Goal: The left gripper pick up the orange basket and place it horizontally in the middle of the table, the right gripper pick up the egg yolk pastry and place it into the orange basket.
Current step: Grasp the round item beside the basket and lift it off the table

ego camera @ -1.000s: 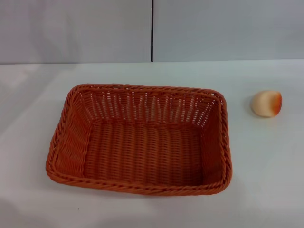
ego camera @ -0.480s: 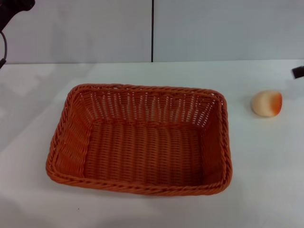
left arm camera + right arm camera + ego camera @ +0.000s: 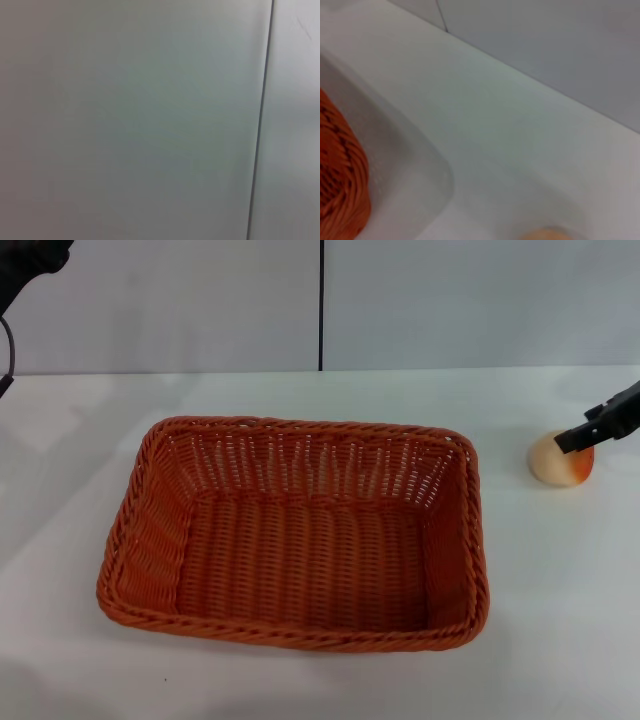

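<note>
The orange basket [image 3: 293, 530] lies lengthwise and empty in the middle of the white table [image 3: 320, 680]; one corner of it [image 3: 340, 180] shows in the right wrist view. To its right, by the table's right side, sits the egg yolk pastry [image 3: 558, 462], cream with an orange-red patch; its top edge [image 3: 545, 234] peeks into the right wrist view. My right gripper [image 3: 585, 433] reaches in from the right edge, its dark tip over the pastry's upper right side. My left gripper [image 3: 30, 258] is a dark shape high in the far left corner, well away from the basket.
A grey wall with a dark vertical seam [image 3: 321, 305] stands behind the table. The left wrist view holds only that wall and seam [image 3: 260, 120]. Bare tabletop lies between the basket and the pastry.
The right gripper has come in from the right edge and now reaches the pastry. The left arm has appeared in the upper left corner. Basket and pastry have not moved.
</note>
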Available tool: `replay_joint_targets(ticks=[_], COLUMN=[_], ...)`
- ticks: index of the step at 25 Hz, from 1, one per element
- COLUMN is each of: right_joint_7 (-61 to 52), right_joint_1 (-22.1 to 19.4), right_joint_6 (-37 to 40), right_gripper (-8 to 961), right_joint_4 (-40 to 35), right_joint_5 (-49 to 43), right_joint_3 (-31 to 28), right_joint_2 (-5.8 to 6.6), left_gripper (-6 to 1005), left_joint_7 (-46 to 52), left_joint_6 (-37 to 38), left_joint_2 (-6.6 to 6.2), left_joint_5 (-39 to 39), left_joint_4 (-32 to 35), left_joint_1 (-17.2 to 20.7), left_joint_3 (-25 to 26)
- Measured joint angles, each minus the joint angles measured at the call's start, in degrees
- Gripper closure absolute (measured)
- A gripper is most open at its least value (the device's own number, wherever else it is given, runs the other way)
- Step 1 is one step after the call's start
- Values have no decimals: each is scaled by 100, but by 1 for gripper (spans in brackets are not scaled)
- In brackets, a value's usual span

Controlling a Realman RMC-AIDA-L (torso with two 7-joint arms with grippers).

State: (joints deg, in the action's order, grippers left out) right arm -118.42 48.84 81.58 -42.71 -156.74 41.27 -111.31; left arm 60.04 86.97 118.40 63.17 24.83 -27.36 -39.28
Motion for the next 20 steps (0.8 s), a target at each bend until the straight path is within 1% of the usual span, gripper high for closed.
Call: replay_joint_targets(ticks=[5,7,15,20], right_joint_7=[-40,-104,-173,-173], right_joint_1=[14,12,-55,-134], right_joint_6=[-127,-165,-252,-266], right_gripper=[370,385,447,556], right_joint_4=[68,86,108,80], right_joint_5=[-6,-11,-28,-34], right_joint_3=[119,183,297,418], right_joint_2=[-138,-174,-196,-219], left_gripper=[383,383,383,383], left_joint_7=[-1,-1,0,0], left_joint_6=[16,21,91,93], left_joint_2=[-2,-1,-11,-11], left_joint_5=[-11,-33,-169,-173], left_joint_4=[-7,-10,-23,-146], left_joint_1=[5,13,91,95], left_joint_3=[9,12,9,-9])
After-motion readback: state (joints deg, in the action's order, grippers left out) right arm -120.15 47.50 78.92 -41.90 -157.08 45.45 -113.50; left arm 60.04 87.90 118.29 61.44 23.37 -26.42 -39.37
